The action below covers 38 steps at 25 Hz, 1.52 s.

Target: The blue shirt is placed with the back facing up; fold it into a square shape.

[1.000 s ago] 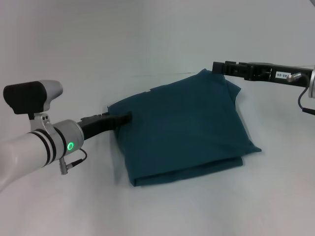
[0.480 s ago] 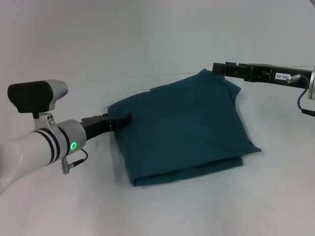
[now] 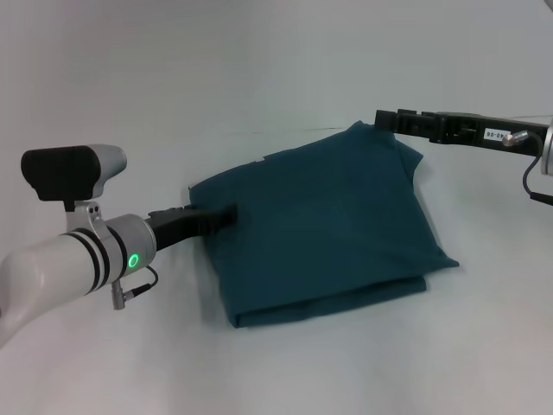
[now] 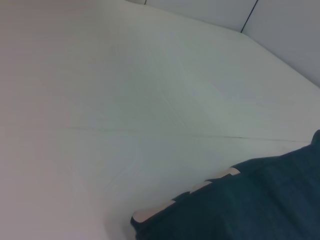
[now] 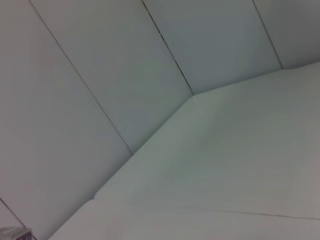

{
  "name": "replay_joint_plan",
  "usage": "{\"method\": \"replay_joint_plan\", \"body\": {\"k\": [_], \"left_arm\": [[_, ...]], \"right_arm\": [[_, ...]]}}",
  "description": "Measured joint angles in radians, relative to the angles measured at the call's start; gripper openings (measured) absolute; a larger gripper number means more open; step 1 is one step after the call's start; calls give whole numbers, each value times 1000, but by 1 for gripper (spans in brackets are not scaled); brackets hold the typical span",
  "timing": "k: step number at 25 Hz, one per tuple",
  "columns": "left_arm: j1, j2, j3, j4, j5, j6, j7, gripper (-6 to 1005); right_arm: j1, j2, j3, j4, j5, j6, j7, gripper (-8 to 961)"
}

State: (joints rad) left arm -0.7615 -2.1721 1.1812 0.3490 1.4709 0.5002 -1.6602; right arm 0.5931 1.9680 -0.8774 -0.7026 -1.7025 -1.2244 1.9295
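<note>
The blue shirt [image 3: 320,225] lies folded into a rough rectangle in the middle of the white table, with doubled layers showing along its near edge. My left gripper [image 3: 223,213] reaches in low from the left, and its tip meets the shirt's left edge. My right gripper [image 3: 380,118] comes in from the right and hovers at the shirt's far right corner. In the left wrist view, the shirt [image 4: 260,205] fills the lower right corner, with a pale strip along its edge. The right wrist view shows no shirt.
A white table [image 3: 259,78] surrounds the shirt on all sides. The right wrist view shows only the tabletop [image 5: 240,165] and pale wall panels [image 5: 100,75] behind it.
My left arm has crept a little to the right, toward the shirt's left edge. The shirt and the right arm have stayed put.
</note>
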Motion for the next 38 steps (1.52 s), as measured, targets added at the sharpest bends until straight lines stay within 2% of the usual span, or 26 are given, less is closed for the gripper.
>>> {"method": "replay_joint_plan", "body": {"k": [7, 13, 24, 29, 38], "left_arm": [[-3, 0, 48, 1, -1, 3, 0, 747], [-11, 0, 90, 6, 0, -1, -1, 527], [-10, 0, 89, 17, -5, 0, 0, 284], [-10, 0, 84, 18, -7, -1, 1, 79], [-8, 6, 80, 34, -7, -2, 1, 78]], "right_arm": [[1, 1, 0, 0, 0, 8, 0, 640], [1, 1, 0, 0, 0, 10, 0, 640], [1, 1, 0, 0, 0, 22, -1, 639], [1, 2, -1, 0, 0, 24, -2, 639], [1, 5, -1, 8, -50, 25, 2, 639]]}}
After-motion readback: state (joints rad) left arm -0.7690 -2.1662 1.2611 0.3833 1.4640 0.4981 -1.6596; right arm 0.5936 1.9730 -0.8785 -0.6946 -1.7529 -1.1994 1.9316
